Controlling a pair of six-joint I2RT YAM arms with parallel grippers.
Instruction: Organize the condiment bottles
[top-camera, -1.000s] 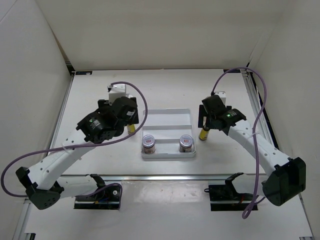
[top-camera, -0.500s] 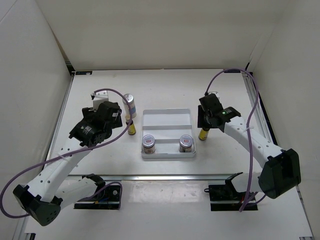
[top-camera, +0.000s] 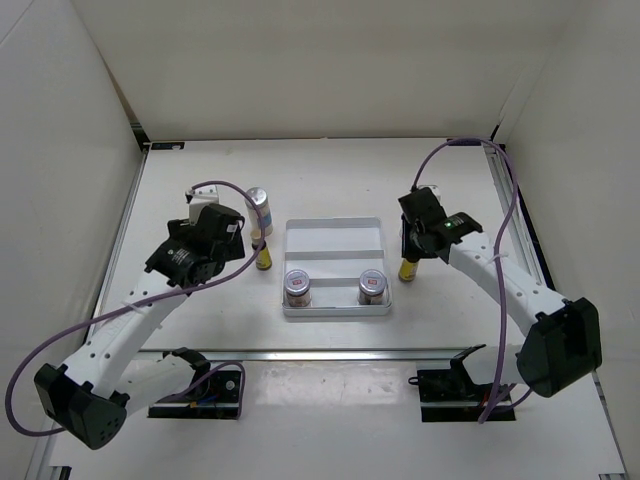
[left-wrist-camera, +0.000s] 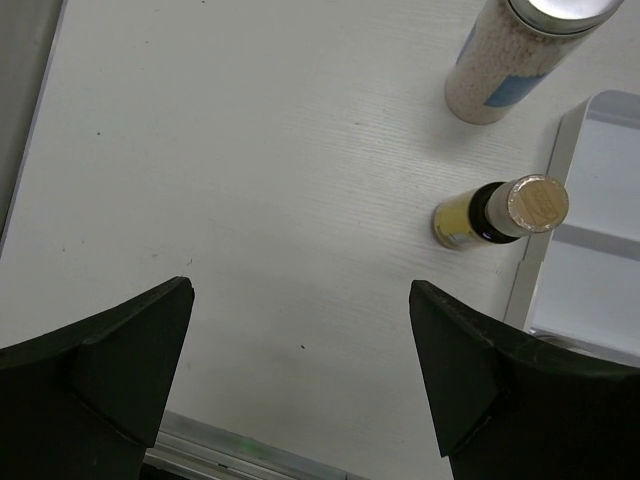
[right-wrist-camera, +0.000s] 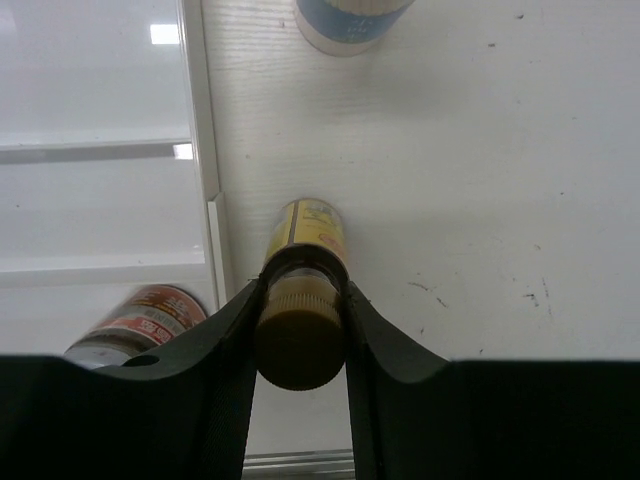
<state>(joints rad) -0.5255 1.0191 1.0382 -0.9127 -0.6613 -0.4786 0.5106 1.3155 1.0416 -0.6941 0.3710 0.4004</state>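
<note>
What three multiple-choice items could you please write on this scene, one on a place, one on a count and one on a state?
1. Where do the two squat jars stand relative to the white tray?
A. outside it, to its left
B. in its nearest compartment
C. in its farthest compartment

2. How many bottles stand on the table left of the tray?
A. one
B. two
C. four

3. What state is the left gripper in?
A. shut on a jar
B. shut on a bottle
C. open and empty

Answers:
1 B: both jars sit side by side in the compartment closest to the arms.
2 B: only the tall white bottle and a yellow bottle stand there.
3 C: the left wrist view shows its fingers spread wide over bare table, with nothing between them.
</note>
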